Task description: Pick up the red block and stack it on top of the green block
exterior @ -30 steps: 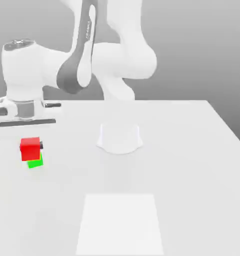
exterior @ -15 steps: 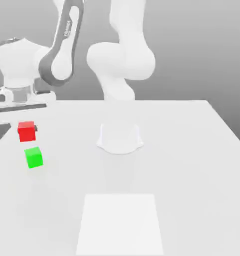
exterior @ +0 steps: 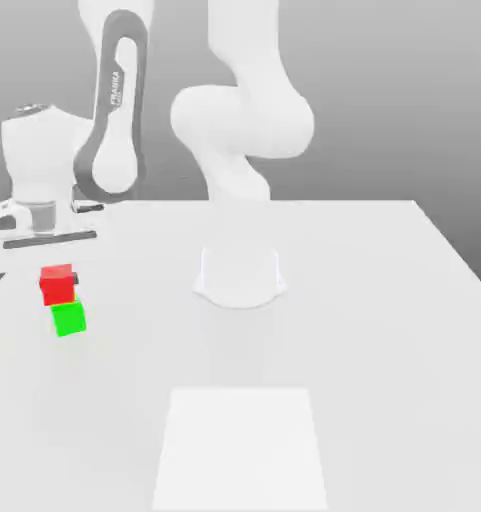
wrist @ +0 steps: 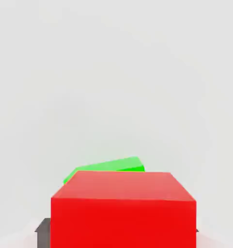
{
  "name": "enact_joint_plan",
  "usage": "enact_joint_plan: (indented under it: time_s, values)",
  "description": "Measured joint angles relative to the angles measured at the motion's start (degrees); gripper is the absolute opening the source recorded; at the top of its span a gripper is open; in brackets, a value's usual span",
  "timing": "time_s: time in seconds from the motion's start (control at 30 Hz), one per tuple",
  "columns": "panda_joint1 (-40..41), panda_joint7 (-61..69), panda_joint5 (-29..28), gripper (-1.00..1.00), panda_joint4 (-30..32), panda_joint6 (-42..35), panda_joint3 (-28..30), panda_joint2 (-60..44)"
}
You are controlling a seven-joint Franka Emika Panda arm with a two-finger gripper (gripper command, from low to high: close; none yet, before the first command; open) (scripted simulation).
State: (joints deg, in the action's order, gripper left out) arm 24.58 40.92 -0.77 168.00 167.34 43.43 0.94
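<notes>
since half a second ago the red block [exterior: 57, 285] has sunk, now just above the green block [exterior: 69, 319], pinched in the gripper [exterior: 58, 283].

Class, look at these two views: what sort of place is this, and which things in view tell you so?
Most likely a simulated robot test bench: a bare white table against a plain grey backdrop, a white Panda arm, and two plain cubes, the red block and the green block.

Small matte red cube [exterior: 57, 284], held in the tool [exterior: 58, 279], sits right above the small matte green cube [exterior: 69, 319]; gap between them unclear. Arm's round white base [exterior: 239, 275] blocks mid-bench. White bench [exterior: 384, 340] lies open toward the exterior view's right.
</notes>
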Motion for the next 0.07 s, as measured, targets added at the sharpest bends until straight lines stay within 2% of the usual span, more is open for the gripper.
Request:
enact_joint_plan:
  time_s: [0.07]
  values:
    - [-0.37,3.73,5.27,-1.0,-0.04,1.26,-1.09,-1.94]
